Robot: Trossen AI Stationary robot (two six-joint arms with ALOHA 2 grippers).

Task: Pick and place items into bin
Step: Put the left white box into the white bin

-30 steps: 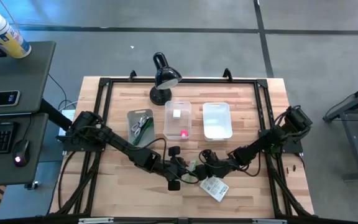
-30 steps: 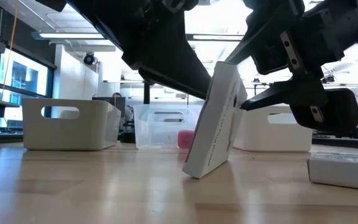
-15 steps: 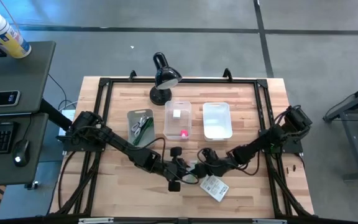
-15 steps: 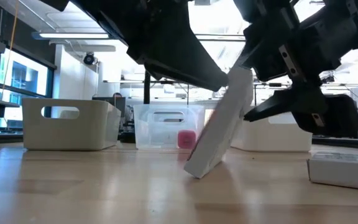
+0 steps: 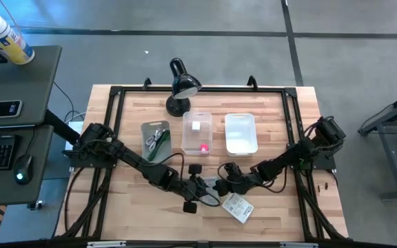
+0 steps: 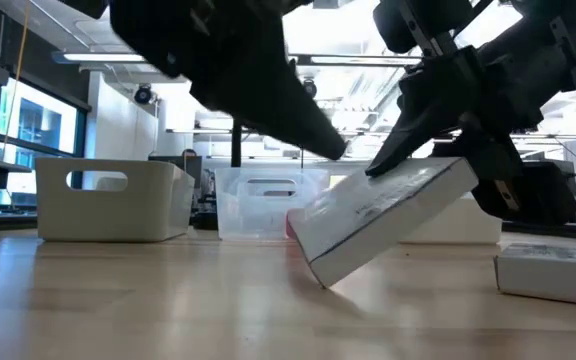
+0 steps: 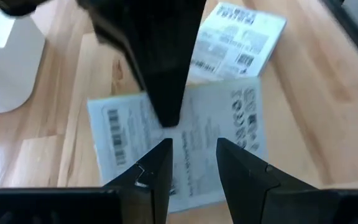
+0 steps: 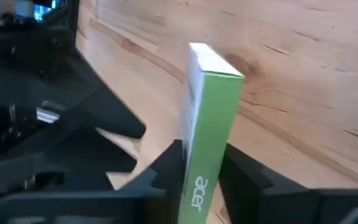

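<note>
A white printed packet (image 6: pixel 383 220) with a green narrow side (image 8: pixel 213 118) stands tilted at the table's near middle, its lower corner (image 6: pixel 318 275) on the wood. My right gripper (image 8: pixel 204 163) is shut on its raised end. My left gripper (image 7: pixel 194 155) stands open over the packet's printed face (image 7: pixel 185 134), with nothing between its fingers. A second printed packet (image 5: pixel 238 207) lies flat nearer the front edge. The grey bin (image 5: pixel 156 140) holds cords and a green stick. The clear bin (image 5: pixel 197 132) holds a white block and a pink cube. My right gripper pinches the packet's raised end between its two fingers (image 8: pixel 241 171), one on each broad face, with the green narrow side (image 8: pixel 210 143) showing between them. It comes from the table's right, slanting down. The packet tilts, its lower corner resting on the table.
A white bin (image 5: pixel 240 133) stands right of the clear one. A black desk lamp (image 5: pixel 181 86) stands behind the bins. A black frame (image 5: pixel 116 93) runs round the tabletop. Both arms meet close together at the near middle.
The packet has tipped from nearly upright to a much flatter slant, its top going toward the table's right while its lower corner stayed on the wood. My right gripper has taken hold of that raised end.
</note>
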